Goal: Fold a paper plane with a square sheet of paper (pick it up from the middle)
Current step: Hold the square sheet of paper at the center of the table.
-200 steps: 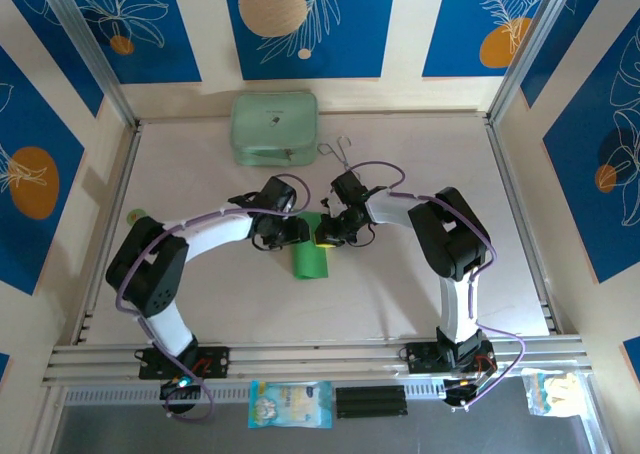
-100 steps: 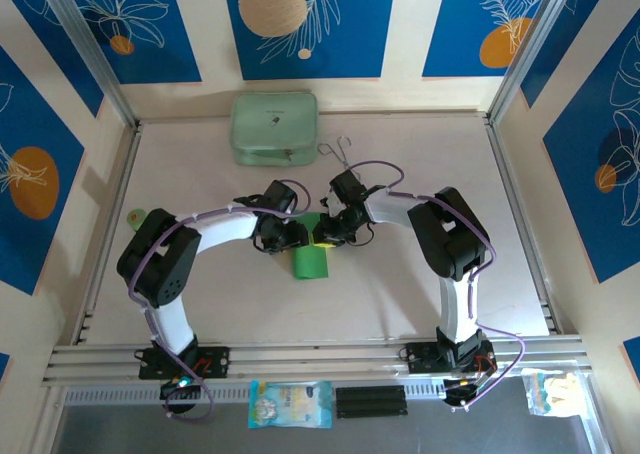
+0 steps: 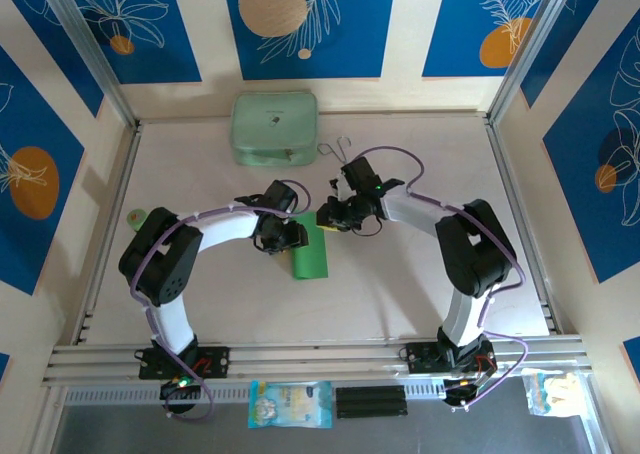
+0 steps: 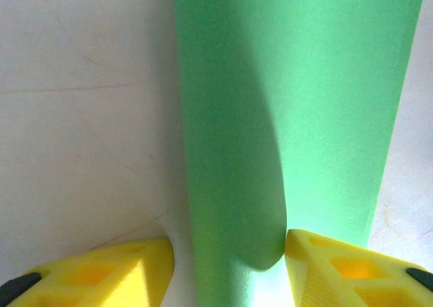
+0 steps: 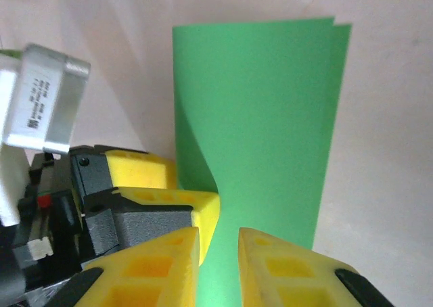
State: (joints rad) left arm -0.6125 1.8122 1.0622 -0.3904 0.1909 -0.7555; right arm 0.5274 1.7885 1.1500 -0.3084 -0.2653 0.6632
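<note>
you find the square sheet of paper (image 3: 310, 260) at the middle of the table (image 3: 400, 294), the left gripper (image 3: 292, 239) at its left edge, the right gripper (image 3: 326, 217) at its far end; the case (image 3: 274, 126) lies behind, tongs (image 3: 338, 154) just right of it.

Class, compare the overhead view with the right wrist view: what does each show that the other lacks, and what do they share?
Overhead adds the mint case, the wire tongs and the whole table. Right wrist adds the folded green paper's doubled far edge, seen close. Shared: that paper with the left arm's fingers at its side.
</note>
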